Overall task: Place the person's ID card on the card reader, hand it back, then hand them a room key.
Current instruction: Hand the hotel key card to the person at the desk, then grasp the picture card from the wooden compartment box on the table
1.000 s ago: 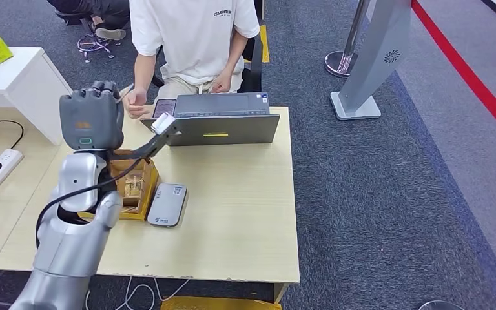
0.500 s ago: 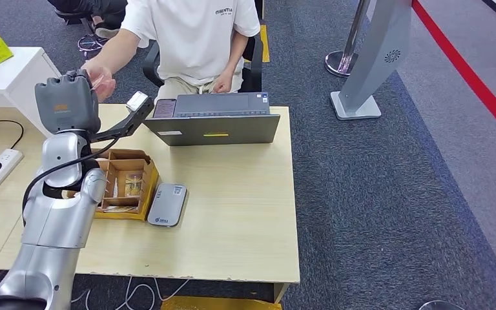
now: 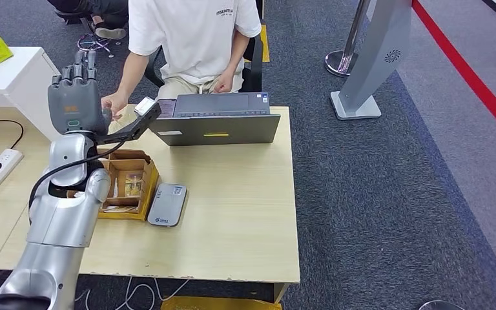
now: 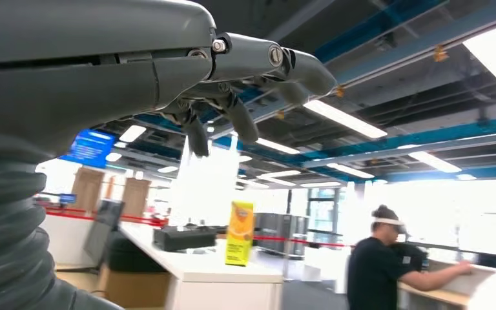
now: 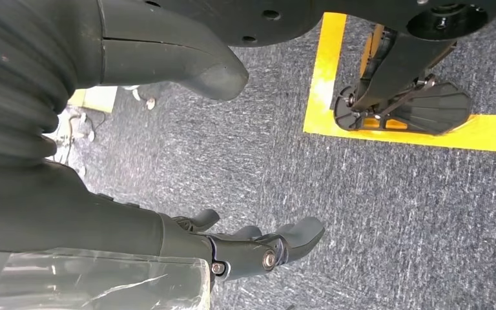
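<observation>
Looking down from the head view, finds the left hand (image 3: 74, 97) raised at the far left of the table (image 3: 245, 213), fingers still partly bent and opening, gripping nothing. Meets the person's hand (image 3: 113, 103) just to its right at the far table edge; cannot tell whether the ID card is in that hand, too small to make out. Finds the cardboard box (image 3: 126, 184) nearer, partly hidden behind the silver arm, contents blurred, with the card reader (image 3: 168, 204) just beside it on the right, bare on top, its small logo unreadable. Reaches the laptop (image 3: 216, 119) farther right, lid half hiding its keys. Reads "ESSENTIA" on the white shirt (image 3: 194, 32), the last letters lost in a fold.

Turning to the left wrist view, catches the yellow carton (image 4: 239, 232) front-on against ceiling lights, lettering still illegible.

Turning to the right wrist view, picks up the right hand (image 5: 232, 248) hanging over grey carpet and yellow tape, fingers loosely apart and empty.
</observation>
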